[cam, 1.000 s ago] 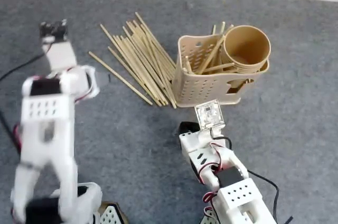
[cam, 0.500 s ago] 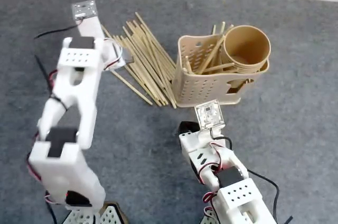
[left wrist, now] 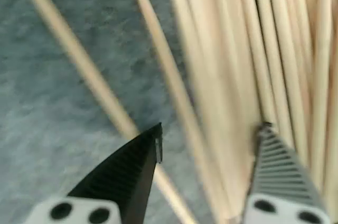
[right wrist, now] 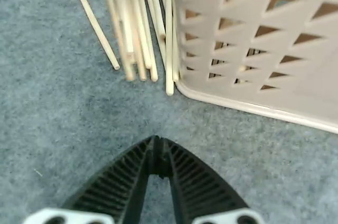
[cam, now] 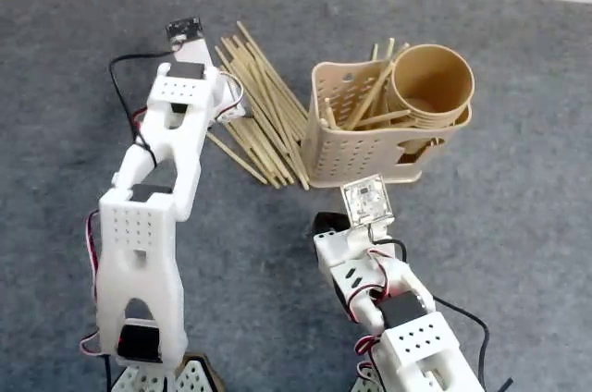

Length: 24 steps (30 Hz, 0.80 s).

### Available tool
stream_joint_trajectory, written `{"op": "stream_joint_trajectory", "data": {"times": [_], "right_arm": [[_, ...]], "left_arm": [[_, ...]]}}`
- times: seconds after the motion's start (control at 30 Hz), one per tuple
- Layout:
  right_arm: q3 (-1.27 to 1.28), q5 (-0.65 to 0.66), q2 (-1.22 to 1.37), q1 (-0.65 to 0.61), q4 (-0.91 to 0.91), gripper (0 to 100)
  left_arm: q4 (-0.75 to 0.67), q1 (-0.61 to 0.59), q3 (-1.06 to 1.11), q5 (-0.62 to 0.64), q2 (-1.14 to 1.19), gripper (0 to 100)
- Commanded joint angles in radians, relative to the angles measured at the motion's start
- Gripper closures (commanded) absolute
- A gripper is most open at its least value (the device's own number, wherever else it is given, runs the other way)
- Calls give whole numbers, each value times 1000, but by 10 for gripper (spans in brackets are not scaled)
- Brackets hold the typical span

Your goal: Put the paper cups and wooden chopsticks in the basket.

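Nearest us: right claw (right wrist: 158,143), clenched on nothing, parked just short of the basket (cam: 365,156), leaving the other arm room. Basket: holds stacked cups (cam: 430,82). Farther: left claw (left wrist: 211,129), spread astride loose chopsticks (cam: 264,110) on the worktop (cam: 509,226), we judge for pickup.

The left arm (cam: 139,244), on the left of the high view, is white plastic with hole-dotted panels, black motor blocks and red, white and black wires (cam: 92,230) alongside. The right arm (cam: 421,341), lower centre, matches it and trails a black cable (cam: 462,313). The left gripper (left wrist: 211,129) has two ribbed dark fingers, one looking greyer in the light; the right gripper (right wrist: 158,145) has two ribbed black ones.
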Motion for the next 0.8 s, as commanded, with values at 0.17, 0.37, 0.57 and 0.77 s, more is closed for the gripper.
{"op": "stream_joint_trajectory", "data": {"times": [0.17,0.37,0.57,0.77], "right_arm": [[5,14,-12,-1,-19,994],[5,14,-12,-1,-19,994],[5,14,-12,-1,-19,994],[5,14,-12,-1,-19,994]], "left_arm": [[80,4,-229,-55,128,957],[190,5,-255,-103,125,994],[261,4,-275,-106,104,994],[373,7,-374,-107,4,995]]}}
